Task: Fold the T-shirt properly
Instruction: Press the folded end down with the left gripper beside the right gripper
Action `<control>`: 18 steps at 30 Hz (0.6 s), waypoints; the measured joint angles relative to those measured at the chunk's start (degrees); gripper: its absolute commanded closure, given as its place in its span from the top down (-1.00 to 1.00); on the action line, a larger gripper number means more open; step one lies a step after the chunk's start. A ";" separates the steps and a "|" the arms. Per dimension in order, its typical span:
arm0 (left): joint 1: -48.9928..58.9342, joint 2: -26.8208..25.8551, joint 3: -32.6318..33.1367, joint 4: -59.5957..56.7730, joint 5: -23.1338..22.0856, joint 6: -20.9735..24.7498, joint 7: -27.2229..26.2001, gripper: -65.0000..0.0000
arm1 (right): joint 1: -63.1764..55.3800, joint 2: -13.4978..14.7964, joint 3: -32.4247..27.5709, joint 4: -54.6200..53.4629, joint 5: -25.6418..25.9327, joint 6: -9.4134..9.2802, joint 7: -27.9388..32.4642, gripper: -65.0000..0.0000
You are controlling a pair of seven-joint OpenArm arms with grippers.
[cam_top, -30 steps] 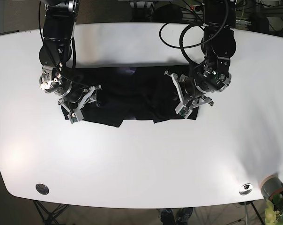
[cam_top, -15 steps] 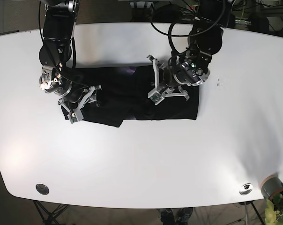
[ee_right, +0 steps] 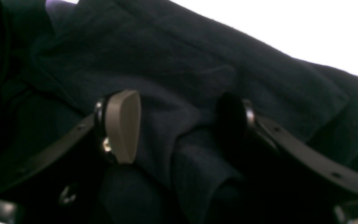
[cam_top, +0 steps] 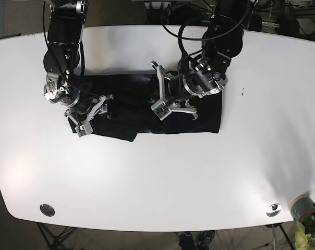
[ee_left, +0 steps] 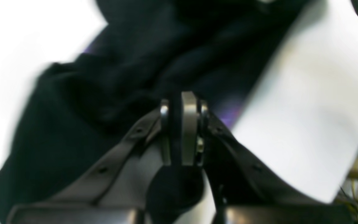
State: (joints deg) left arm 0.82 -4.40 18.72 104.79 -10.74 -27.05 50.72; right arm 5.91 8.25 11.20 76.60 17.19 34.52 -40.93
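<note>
A black T-shirt [cam_top: 129, 112] lies spread across the far half of the white table [cam_top: 157, 177]. My left gripper [cam_top: 158, 96] is over the middle of the shirt. In the left wrist view it [ee_left: 182, 124] is shut, with black cloth [ee_left: 89, 93] pinched between its pads. My right gripper [cam_top: 92, 115] is at the shirt's left end. In the right wrist view it [ee_right: 179, 124] is open, with a raised fold of the shirt [ee_right: 259, 68] between its fingers [ee_right: 123, 124].
A grey cup and a green plant [cam_top: 303, 207] stand at the table's near right corner. Two round metal fittings [cam_top: 47, 209] [cam_top: 274, 209] sit near the front edge. Cables hang above the far edge.
My left gripper has moved from the shirt's right end leftward to its middle, dragging cloth with it. The right arm has not moved.
</note>
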 measured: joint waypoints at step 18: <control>-0.11 0.00 -11.06 -6.23 0.44 0.04 0.17 -0.93 | 0.00 0.00 -0.02 0.00 -0.04 0.00 -0.02 0.21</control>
State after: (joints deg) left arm 0.71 -4.40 7.66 98.56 -10.31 -27.00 50.89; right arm 5.91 8.25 11.18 76.60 17.15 34.52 -40.95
